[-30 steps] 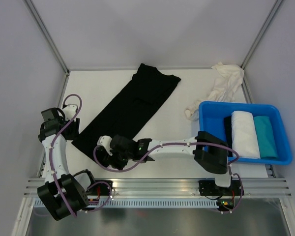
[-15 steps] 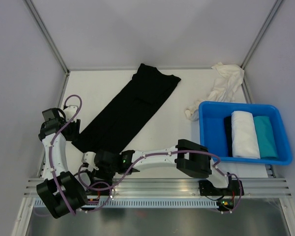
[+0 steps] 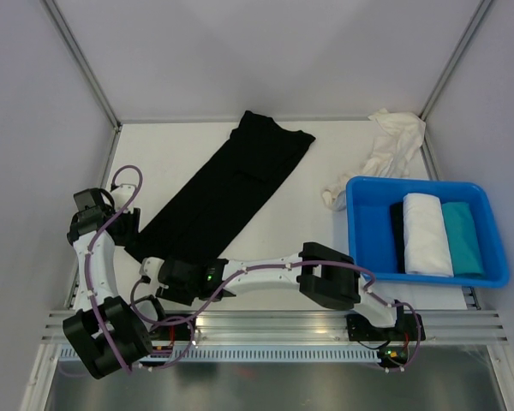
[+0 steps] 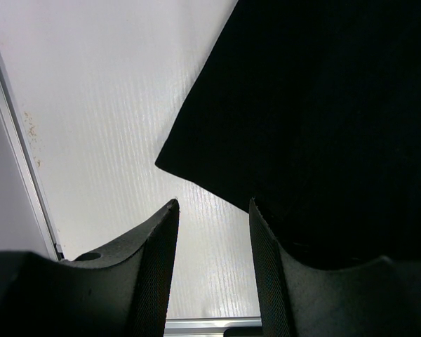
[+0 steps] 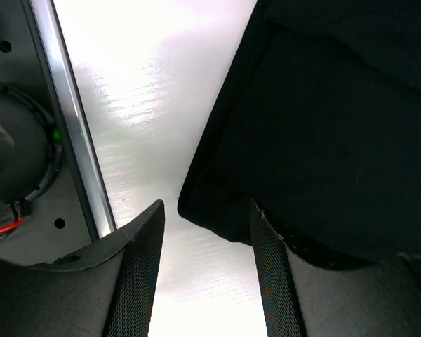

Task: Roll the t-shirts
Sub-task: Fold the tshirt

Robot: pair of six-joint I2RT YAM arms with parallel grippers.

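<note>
Both arms crouch low; we see left gripper (image 4: 212, 210) and right gripper (image 5: 207, 207) gaping empty beside black t-shirt (image 3: 231, 184), stretched diagonally near-left to far-right.

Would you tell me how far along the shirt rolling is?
Done: white roll and teal roll lie in the blue tub. In hand: left gripper and right gripper, both open, poised at the folded black t-shirt. Left: rolling it, then the crumpled cream shirt.

The black t-shirt (image 3: 231, 193) is seen as matt cloth. A fine ribbing and faint gloss are shown by the white table (image 4: 105, 105).
</note>
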